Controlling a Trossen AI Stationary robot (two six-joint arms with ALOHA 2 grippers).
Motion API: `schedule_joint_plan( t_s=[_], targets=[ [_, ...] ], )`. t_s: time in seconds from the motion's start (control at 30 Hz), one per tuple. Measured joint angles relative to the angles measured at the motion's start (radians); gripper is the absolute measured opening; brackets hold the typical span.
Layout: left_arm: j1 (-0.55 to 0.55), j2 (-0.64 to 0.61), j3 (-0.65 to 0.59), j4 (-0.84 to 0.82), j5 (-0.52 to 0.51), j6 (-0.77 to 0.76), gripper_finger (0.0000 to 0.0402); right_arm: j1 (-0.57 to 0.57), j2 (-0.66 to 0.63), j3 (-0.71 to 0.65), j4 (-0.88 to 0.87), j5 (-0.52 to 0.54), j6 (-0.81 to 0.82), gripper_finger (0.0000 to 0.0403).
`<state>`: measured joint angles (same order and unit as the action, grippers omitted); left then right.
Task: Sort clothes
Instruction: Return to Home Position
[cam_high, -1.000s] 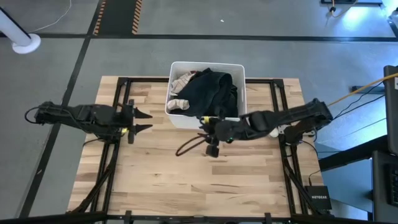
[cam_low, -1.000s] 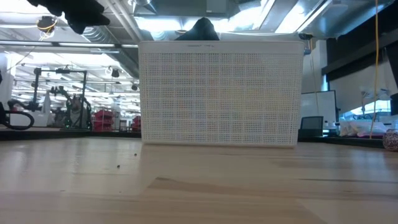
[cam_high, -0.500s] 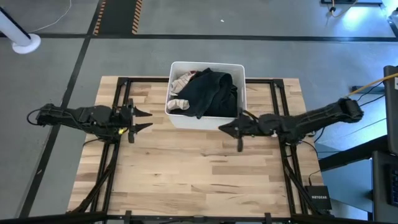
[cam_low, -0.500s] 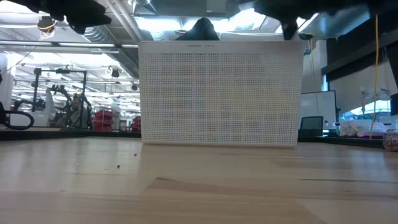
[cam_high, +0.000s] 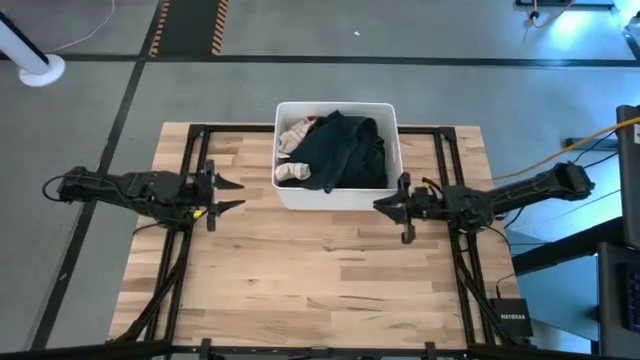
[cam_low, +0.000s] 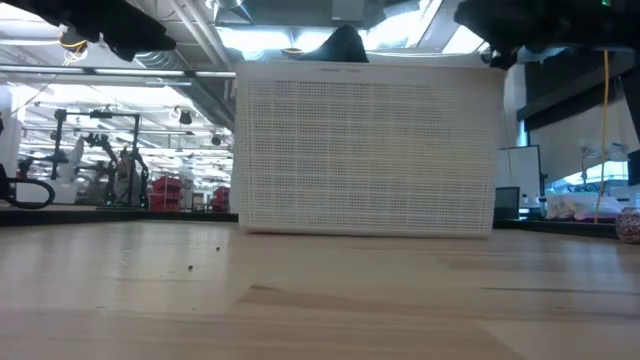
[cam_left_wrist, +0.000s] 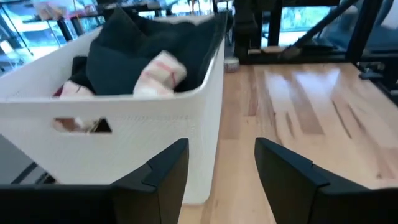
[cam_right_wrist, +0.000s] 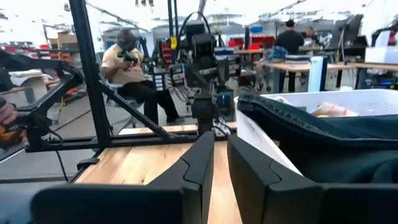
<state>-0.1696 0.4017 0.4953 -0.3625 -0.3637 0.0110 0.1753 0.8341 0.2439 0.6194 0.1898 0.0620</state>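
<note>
The clothes lie piled in a white plastic bin (cam_high: 336, 105) at the table's far middle. They are a large dark garment (cam_high: 340, 150), a striped piece (cam_high: 292, 172) and a light piece (cam_high: 295, 132). The dark garment's top shows over the bin's rim in the low view (cam_low: 345, 45). My right gripper (cam_high: 378, 206) hangs just in front of the bin's near right corner, with a narrow gap between its fingers (cam_right_wrist: 221, 149) and nothing in it. My left gripper (cam_high: 232, 195) is open and empty, left of the bin (cam_left_wrist: 124, 130). My right gripper stands close beside the bin's near wall (cam_right_wrist: 249, 134) at its right corner. I cannot tell whether a finger touches the wall.
Bare wooden table (cam_high: 320, 280) lies in front of the bin. Dark frame rails (cam_high: 180, 260) run along both sides. In the right wrist view a person (cam_right_wrist: 130, 62) sits beyond the table's left side, behind the left arm (cam_right_wrist: 204, 56).
My right gripper has gone toward the table's right edge, from in front of the bin's middle to its near right corner. The bin has slid a little toward the table's right.
</note>
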Motion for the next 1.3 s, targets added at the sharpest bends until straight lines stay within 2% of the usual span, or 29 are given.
schedule_joint_plan(
  t_s=[0.17,0.33,0.47,0.67,0.73,0.9,0.93,1.13,1.3],
  targets=[
    [0.0,0.005,0.0,-0.011,0.0,-0.045,0.018,0.0,-0.129,-0.056,-0.03,-0.05,-0.004,0.0064],
    [0.0,-0.016,-0.006,0.006,0.001,-0.027,0.018,0.001,-0.347,-0.077,-0.19,-0.114,0.005,0.0065],
    [0.0,-0.054,-0.006,0.022,0.001,-0.033,0.018,0.002,-0.463,-0.085,-0.21,-0.121,-0.049,0.0065],
    [0.0,-0.097,-0.006,0.096,0.001,-0.069,0.018,0.001,-0.638,-0.049,-0.25,-0.219,-0.122,0.0065],
    [0.0,-0.102,-0.006,0.104,0.0,-0.095,0.018,0.001,-0.699,-0.029,-0.364,-0.227,-0.127,0.0065],
    [-0.002,-0.102,-0.058,0.15,0.001,-0.139,0.018,0.001,-0.83,-0.022,-0.828,-0.169,-0.031,0.0065],
    [-0.001,-0.102,-0.079,0.174,0.002,-0.139,0.018,0.001,-0.83,-0.028,-0.856,-0.163,-0.013,0.0065],
    [-0.001,-0.112,-0.219,0.405,0.035,-0.142,0.018,0.001,-0.831,-0.106,-0.784,-0.156,-0.038,0.0065],
    [-0.001,-0.117,-0.315,0.548,0.088,-0.154,0.018,0.0,-0.831,-0.236,-0.599,-0.155,-0.026,0.0065]
  ],
)
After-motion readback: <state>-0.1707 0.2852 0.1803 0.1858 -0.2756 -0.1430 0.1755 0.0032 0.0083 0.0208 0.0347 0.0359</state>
